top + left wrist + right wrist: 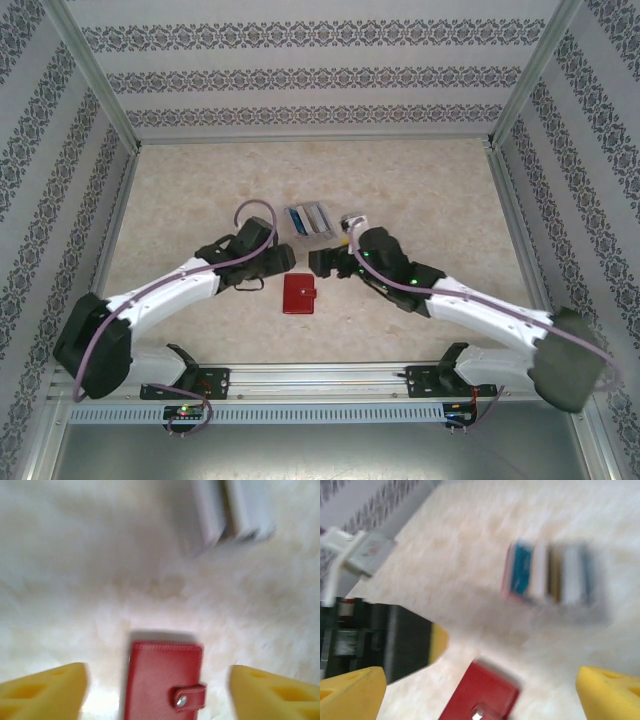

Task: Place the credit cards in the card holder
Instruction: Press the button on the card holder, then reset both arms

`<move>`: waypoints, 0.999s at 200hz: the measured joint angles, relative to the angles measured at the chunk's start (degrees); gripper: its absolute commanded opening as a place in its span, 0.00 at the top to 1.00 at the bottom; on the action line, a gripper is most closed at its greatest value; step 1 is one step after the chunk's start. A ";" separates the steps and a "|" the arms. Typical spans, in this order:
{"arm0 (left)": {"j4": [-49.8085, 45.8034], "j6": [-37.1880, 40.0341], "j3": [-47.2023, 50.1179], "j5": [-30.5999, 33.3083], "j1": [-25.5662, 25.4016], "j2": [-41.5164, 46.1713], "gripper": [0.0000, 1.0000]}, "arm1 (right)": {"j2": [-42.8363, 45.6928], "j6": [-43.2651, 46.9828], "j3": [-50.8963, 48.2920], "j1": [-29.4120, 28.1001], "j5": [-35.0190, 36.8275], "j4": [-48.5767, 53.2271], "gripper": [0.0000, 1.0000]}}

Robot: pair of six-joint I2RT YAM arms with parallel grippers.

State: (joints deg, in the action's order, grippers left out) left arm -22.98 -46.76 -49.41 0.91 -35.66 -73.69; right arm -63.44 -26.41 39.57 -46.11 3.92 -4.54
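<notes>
The card holder (298,294), a red wallet, lies shut with its tab snapped on the table between the two arms. My left gripper (289,259) hovers just above its far left side, open; in the left wrist view the card holder (165,680) sits between the spread yellow fingertips (47,690) of that gripper (157,686), apart from both. My right gripper (316,262) is open too. In the right wrist view the card holder (480,700) lies below this open gripper (481,687). The credit cards (522,570) stand on edge in a clear tray (308,219) behind both grippers.
The right arm's white camera mount is right of the clear tray. The left arm's black and yellow finger (415,642) reaches into the right wrist view beside the wallet. Patterned walls close in the table at the back and on both sides.
</notes>
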 measured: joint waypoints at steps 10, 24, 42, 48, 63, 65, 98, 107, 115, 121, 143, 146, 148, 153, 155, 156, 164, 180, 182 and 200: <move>-2.34 3.15 -2.69 3.87 -0.48 2.43 0.00 | 3.72 2.40 0.13 1.36 3.69 1.31 0.02; -5.11 6.80 -5.55 8.59 -1.07 5.33 0.00 | 8.59 6.23 0.66 3.96 8.17 3.30 0.02; -7.52 9.73 -7.48 14.40 -1.14 8.98 0.00 | 14.12 10.93 1.14 7.32 12.79 3.96 0.02; -7.96 10.54 -7.54 16.26 -1.14 10.25 0.00 | 15.56 12.11 1.18 8.31 14.12 3.98 0.02; -8.87 12.35 -7.43 20.44 -1.14 13.05 0.00 | 18.80 14.78 1.18 10.82 17.73 4.28 0.02; -8.94 12.57 -7.39 21.11 -1.14 13.49 0.00 | 19.06 14.97 1.18 11.06 18.05 4.37 0.02; -6.60 16.57 -1.79 34.88 -1.11 20.81 0.00 | 24.50 22.60 -4.98 16.72 21.29 0.81 0.02; -0.94 22.99 3.52 37.70 -0.92 22.99 0.00 | 26.16 24.63 -9.38 18.32 20.83 -1.75 0.02; 6.10 29.55 10.05 37.97 -0.26 24.85 0.01 | 27.26 26.29 -14.40 20.22 19.28 -4.72 0.02; 9.86 33.05 14.49 37.83 0.33 25.62 0.01 | 27.56 26.93 -18.18 21.99 17.88 -6.49 0.02; 18.10 39.54 26.34 32.72 8.26 23.96 0.01 | 25.33 27.52 -28.15 28.87 12.22 -9.31 0.02; 18.99 40.19 27.32 32.06 9.49 23.63 0.00 | 24.65 27.47 -28.85 29.62 11.52 -9.51 0.02; 19.69 40.59 28.02 31.67 10.43 23.47 0.00 | 24.15 27.50 -29.24 30.18 11.13 -9.64 0.02; 21.33 41.70 29.40 30.77 12.22 23.12 0.00 | 22.91 27.47 -29.92 31.32 10.23 -10.08 0.02; 22.05 42.12 29.90 30.38 12.87 23.04 0.00 | 22.34 27.45 -30.12 31.76 9.86 -10.36 0.02; 22.62 42.45 30.21 30.10 13.25 22.99 0.00 | 22.18 27.45 -30.16 31.89 9.75 -10.47 0.02; 26.05 44.44 31.63 28.44 14.97 22.38 0.00 | 19.80 27.39 -30.42 33.48 7.85 -12.44 0.02; 34.91 46.80 33.35 23.96 19.37 18.69 0.00 | 14.78 26.56 -30.38 36.22 4.98 -18.25 0.02; 35.74 46.75 33.44 23.28 19.89 18.12 0.00 | 13.92 26.40 -30.38 36.61 4.63 -19.10 0.02; 43.45 46.97 33.77 18.51 25.75 11.21 0.01 | 6.88 25.57 -30.21 39.28 2.78 -26.32 0.02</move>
State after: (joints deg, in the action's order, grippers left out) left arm 20.47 0.21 -15.64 19.42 -9.91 -62.48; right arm -56.55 -0.84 9.37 -6.83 6.70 -30.85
